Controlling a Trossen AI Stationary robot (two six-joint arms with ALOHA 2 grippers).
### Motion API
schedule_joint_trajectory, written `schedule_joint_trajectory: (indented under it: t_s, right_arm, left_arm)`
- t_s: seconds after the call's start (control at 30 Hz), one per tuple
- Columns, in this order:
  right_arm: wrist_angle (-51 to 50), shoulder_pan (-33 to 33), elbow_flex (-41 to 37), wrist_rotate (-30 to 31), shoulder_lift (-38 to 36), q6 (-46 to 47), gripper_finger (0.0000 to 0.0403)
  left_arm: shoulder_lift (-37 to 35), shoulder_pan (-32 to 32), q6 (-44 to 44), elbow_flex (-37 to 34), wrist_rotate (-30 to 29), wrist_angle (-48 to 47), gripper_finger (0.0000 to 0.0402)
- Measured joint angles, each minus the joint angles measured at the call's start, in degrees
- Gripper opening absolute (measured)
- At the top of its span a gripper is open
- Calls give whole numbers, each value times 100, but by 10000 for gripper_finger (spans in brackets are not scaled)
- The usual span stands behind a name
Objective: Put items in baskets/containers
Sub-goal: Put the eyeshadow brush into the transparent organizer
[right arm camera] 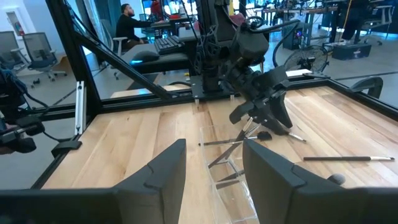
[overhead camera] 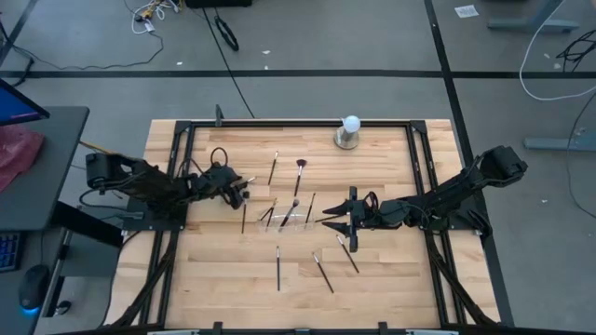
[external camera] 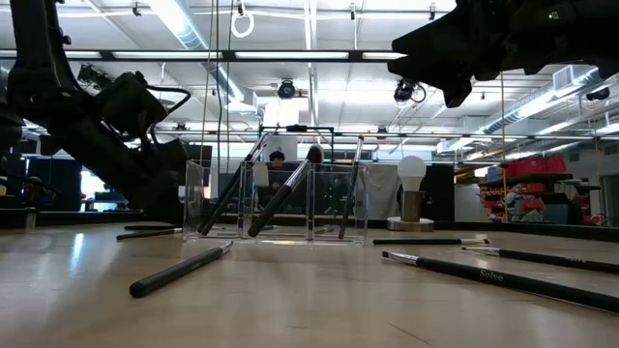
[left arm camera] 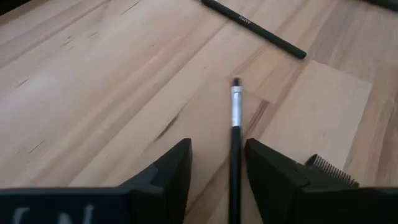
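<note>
A clear plastic tray (overhead camera: 291,223) sits mid-table. A few dark brushes (external camera: 280,198) lean inside it, heads up against its walls. Other brushes lie flat on the wood: two beyond the tray (overhead camera: 300,173) and three nearer (overhead camera: 323,271). My left gripper (overhead camera: 244,193) is open just left of the tray. In its wrist view its fingers (left arm camera: 180,168) stand on either side of a silver-ferruled brush (left arm camera: 235,102) lying on the table, without touching it. My right gripper (overhead camera: 328,220) is open at the tray's right end, with the tray (right arm camera: 227,174) just ahead of its fingers.
A white light bulb on a round metal base (overhead camera: 348,133) stands at the table's far edge. Another dark brush (left arm camera: 255,28) lies beyond the left gripper. A black frame rail (overhead camera: 279,122) borders the table. People sit at desks in the room behind (right arm camera: 130,25).
</note>
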Motion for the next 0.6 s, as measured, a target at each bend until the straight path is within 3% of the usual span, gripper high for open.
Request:
schedule_joint_trajectory:
  t_s: [0.37,0.6]
  right_arm:
    - [-4,0,0,0,0,-26,160]
    - [-4,0,0,0,0,-28,160]
  left_arm:
    - [586,379,125,11,523,515,86]
    - [745,386,158,20,611,596,13]
